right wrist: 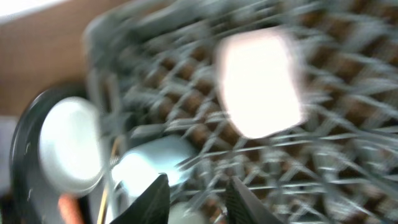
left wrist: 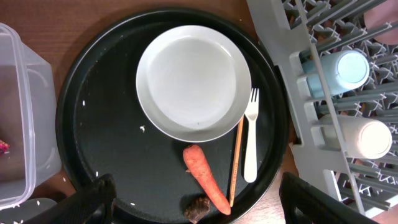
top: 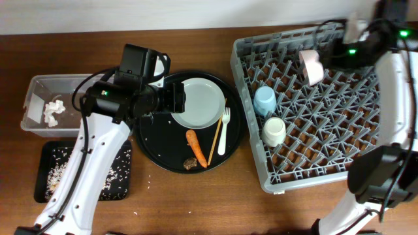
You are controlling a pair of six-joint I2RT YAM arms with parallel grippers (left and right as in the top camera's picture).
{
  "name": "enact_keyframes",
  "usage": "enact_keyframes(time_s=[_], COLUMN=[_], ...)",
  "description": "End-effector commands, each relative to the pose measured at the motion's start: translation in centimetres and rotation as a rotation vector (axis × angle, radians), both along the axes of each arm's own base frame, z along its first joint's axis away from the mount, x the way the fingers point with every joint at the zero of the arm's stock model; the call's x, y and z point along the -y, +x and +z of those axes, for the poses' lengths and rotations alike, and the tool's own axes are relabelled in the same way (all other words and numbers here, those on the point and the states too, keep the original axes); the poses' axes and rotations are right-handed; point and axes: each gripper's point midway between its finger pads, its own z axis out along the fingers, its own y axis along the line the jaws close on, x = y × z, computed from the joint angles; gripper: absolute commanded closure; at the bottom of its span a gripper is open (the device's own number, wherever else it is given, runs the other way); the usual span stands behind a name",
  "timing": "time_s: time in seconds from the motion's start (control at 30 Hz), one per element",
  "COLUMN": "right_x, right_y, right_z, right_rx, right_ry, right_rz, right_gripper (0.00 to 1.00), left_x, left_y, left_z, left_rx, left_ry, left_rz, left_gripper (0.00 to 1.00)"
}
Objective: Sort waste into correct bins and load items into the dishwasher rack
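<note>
The pale grey plate [top: 198, 102], white fork [top: 224, 130], chopstick [top: 216, 138], carrot [top: 196, 147] and brown lump [top: 190, 162] lie on the round black tray [top: 157, 140]. My left gripper [top: 173, 98] hovers above them, wide open and empty; its wrist view shows the plate [left wrist: 193, 81], carrot [left wrist: 205, 177] and lump [left wrist: 196, 208] between the fingers [left wrist: 202, 202]. The blue cup [top: 264, 100], cream cup [top: 273, 130] and white-pink bowl [top: 312, 65] sit in the grey rack [top: 251, 153]. My right gripper [top: 330, 47] is beside the bowl [right wrist: 261, 81], open [right wrist: 196, 193] and empty; its view is blurred.
The clear tub [top: 36, 91] at the far left holds a white tissue [top: 53, 111], and a bit of red shows in it [left wrist: 3, 146]. The shallow black tray [top: 47, 156] in front of it holds rice scraps [top: 60, 171]. A few grains lie on the table [top: 136, 212].
</note>
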Motion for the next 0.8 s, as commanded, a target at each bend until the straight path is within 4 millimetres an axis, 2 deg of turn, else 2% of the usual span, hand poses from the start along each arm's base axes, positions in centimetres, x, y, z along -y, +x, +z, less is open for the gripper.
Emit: enact_keyframes(time_s=[0.0, 0.03, 0.1, 0.13, 0.2, 0.23, 0.3, 0.37, 0.4, 0.43, 0.53, 0.77], right_x=[-8.7, -12.0, -14.9, -16.1, -17.3, -17.4, -17.6, -17.5, -16.9, -16.5, -15.9, -16.1], right_y=[-0.9, -1.0, -0.8, -0.5, 0.4, 0.8, 1.3, 1.4, 2.2, 2.8, 5.0, 6.9], right_z=[-1.5, -3.5, -6.1, -7.8, -11.4, -12.3, -13.5, -14.8, -14.9, -14.7, -13.8, -12.7], right_rx=[-0.023, -0.047, -0.051, -0.042, -0.020, -0.020, -0.022, -0.043, -0.025, -0.003, 0.071, 0.128], right_ry=[-0.001, -0.067, -0.133, -0.187, -0.314, -0.341, -0.341, -0.348, -0.391, -0.413, -0.396, -0.318], right_rz=[0.256, 0.326, 0.386, 0.407, 0.417, 0.414, 0.416, 0.417, 0.394, 0.377, 0.311, 0.169], right_gripper=[0.66, 0.67, 0.66, 0.63, 0.51, 0.51, 0.52, 0.64, 0.90, 0.96, 0.96, 0.96], left_x=[-0.3, -0.3, -0.3, -0.4, -0.4, -0.4, -0.4, -0.4, -0.4, -0.4, -0.4, -0.4], left_y=[-0.1, -0.2, -0.4, -0.4, -0.5, -0.6, -0.6, -0.6, -0.6, -0.6, -0.6, -0.6], left_z=[0.0, 0.0, -0.1, -0.2, -0.2, -0.3, -0.3, -0.3, -0.3, -0.3, -0.3, -0.3], left_rx=[0.005, 0.001, -0.009, -0.010, -0.015, -0.018, -0.020, -0.020, -0.019, -0.020, -0.020, -0.020], left_ry=[0.011, 0.012, 0.015, 0.015, 0.016, 0.017, 0.018, 0.018, 0.018, 0.018, 0.017, 0.017], left_rz=[-0.001, -0.001, -0.001, -0.001, -0.001, -0.001, -0.001, -0.001, -0.001, -0.002, -0.002, -0.002], left_gripper=[0.16, 0.16, 0.16, 0.16, 0.17, 0.16, 0.16, 0.16, 0.16, 0.16, 0.16, 0.16])
